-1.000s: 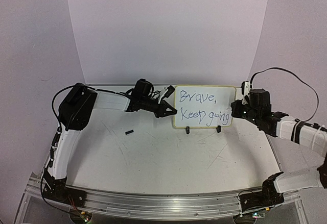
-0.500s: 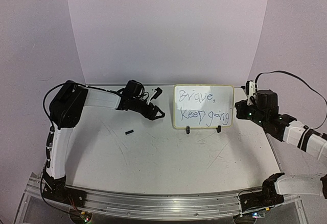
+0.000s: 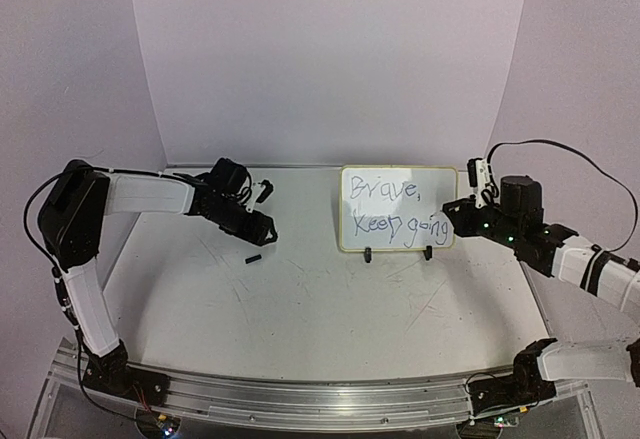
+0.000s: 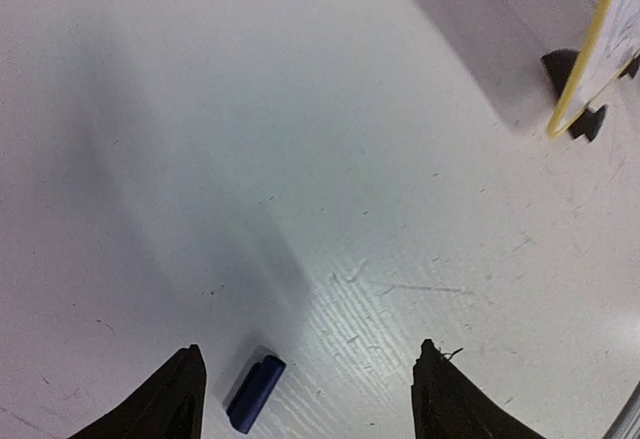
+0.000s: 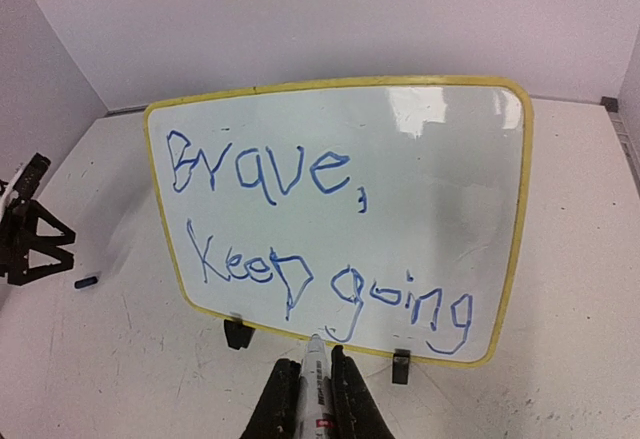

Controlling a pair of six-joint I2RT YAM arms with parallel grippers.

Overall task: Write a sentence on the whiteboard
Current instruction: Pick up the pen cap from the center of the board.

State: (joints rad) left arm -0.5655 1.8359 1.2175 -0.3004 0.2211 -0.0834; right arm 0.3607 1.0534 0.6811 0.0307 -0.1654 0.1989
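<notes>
There is one whiteboard (image 3: 398, 209), two black clip feet (image 3: 367, 255), one marker (image 5: 316, 384), one small blue cap (image 4: 255, 392).

A scratched white tabletop (image 3: 330, 309) sits inside plain pale-lilac walls (image 3: 330, 59), with an aluminium rail (image 3: 320, 399) along its near edge and soft, even light throughout.
</notes>
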